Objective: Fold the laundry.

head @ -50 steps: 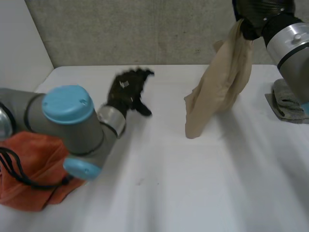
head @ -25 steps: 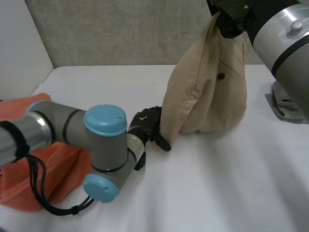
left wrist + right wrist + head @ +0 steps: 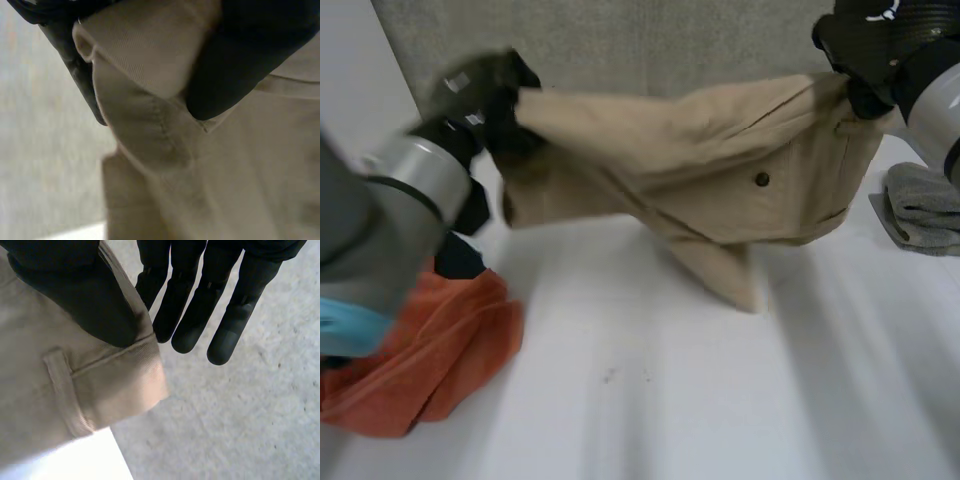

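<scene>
the white table (image 3: 650,400) carries the whole job, and i'd say the folding has barely begun: no crease made in this piece, all of it left to do. the tan garment (image 3: 720,170), shorts or trousers by the look of it, is held up in the air and stretched wide between the two hands. its lowest fold sags down to the table or just above it. a rumpled orange cloth (image 3: 430,350) sits in a heap at the left, and a grey cloth (image 3: 925,205) lies at the right, beside the right arm. the left hand (image 3: 485,95) is clamped on one end of the garment's top edge. the right hand (image 3: 865,45) pinches the other end between thumb and straight fingers (image 3: 220,305). a dark button (image 3: 761,180) and a belt loop (image 3: 62,385) mark the fabric.
</scene>
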Controlling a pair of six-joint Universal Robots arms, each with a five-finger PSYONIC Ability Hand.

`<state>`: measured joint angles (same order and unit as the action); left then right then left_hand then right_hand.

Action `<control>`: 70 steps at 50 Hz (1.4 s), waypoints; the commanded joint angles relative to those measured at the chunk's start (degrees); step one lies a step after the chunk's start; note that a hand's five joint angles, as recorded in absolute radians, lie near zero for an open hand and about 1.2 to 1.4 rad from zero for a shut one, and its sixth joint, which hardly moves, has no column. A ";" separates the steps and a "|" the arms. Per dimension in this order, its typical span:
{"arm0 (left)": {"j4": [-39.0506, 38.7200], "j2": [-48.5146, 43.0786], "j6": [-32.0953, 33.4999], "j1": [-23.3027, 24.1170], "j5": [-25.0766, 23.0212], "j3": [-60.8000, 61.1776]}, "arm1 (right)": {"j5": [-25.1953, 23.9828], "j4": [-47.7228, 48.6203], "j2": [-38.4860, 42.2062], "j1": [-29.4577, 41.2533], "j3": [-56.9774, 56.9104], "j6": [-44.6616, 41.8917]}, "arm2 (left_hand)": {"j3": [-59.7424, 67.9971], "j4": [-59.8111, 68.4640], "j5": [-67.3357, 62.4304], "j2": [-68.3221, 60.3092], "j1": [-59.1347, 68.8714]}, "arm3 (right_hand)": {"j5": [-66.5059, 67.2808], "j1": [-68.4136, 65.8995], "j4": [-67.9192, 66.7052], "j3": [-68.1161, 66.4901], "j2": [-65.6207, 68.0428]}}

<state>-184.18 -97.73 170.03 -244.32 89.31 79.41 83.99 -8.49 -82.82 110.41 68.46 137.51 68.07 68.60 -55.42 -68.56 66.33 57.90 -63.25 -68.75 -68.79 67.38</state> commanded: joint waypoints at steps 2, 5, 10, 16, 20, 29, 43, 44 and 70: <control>11.65 8.78 8.73 -1.51 -10.56 -0.83 | -0.75 -6.71 -0.85 -2.13 0.10 -1.90 | 11.93 11.40 -14.58 -11.44 13.67 | 12.10 -16.75 -11.25 -11.21 12.62; 13.41 7.91 10.32 -1.86 -11.09 -0.57 | -0.84 -8.90 -0.85 -2.83 0.71 -2.07 | 11.93 11.40 -14.58 -11.44 13.67 | 12.10 -16.75 -11.25 -11.21 12.62; 13.41 0.54 14.09 -2.13 -11.00 -1.09 | -1.02 -9.53 1.94 -2.75 1.68 -1.98 | 11.93 11.40 -14.58 -11.44 13.67 | 12.10 -16.75 -11.25 -11.21 12.62; 11.22 -14.23 21.12 -1.87 -9.86 -10.74 | -0.58 -7.86 10.74 -2.13 -1.48 -1.98 | 11.93 11.40 -14.58 -11.44 13.67 | 12.10 -16.75 -11.25 -11.21 12.62; 4.90 -22.67 23.50 -1.60 -8.28 -21.99 | -0.14 -1.37 17.06 -1.96 -7.36 -1.28 | 11.93 11.40 -14.58 -11.44 13.67 | 12.10 -16.75 -11.25 -11.21 12.62; -35.07 -25.85 23.50 -2.21 -8.36 -33.09 | 0.74 38.52 21.91 -1.78 -16.43 -0.93 | 11.93 11.40 -14.58 -11.44 13.67 | 12.10 -16.75 -11.25 -11.21 12.62; -37.30 -20.66 23.06 -1.43 -8.45 -12.11 | -0.14 46.11 17.25 -1.78 -2.82 4.78 | 11.93 11.40 -14.58 -11.44 13.67 | 12.10 -16.75 -11.25 -11.21 12.62; -37.21 -20.66 23.15 -1.51 -8.54 -10.52 | -0.31 45.41 17.25 -2.04 -1.85 4.87 | 11.93 11.40 -14.58 -11.44 13.67 | 12.10 -16.75 -11.25 -11.21 12.62; -17.62 -17.50 30.10 2.88 -7.75 19.64 | -6.38 19.30 17.96 -2.40 23.91 3.55 | -18.80 -19.32 16.14 19.28 -17.06 | 12.10 -16.75 -11.25 -11.21 12.62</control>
<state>-205.94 -119.35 198.75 -241.65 81.47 96.72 77.90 11.31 -59.85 108.09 87.47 140.75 52.11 52.37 -42.57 -51.88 50.73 57.90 -63.25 -68.79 -68.79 67.71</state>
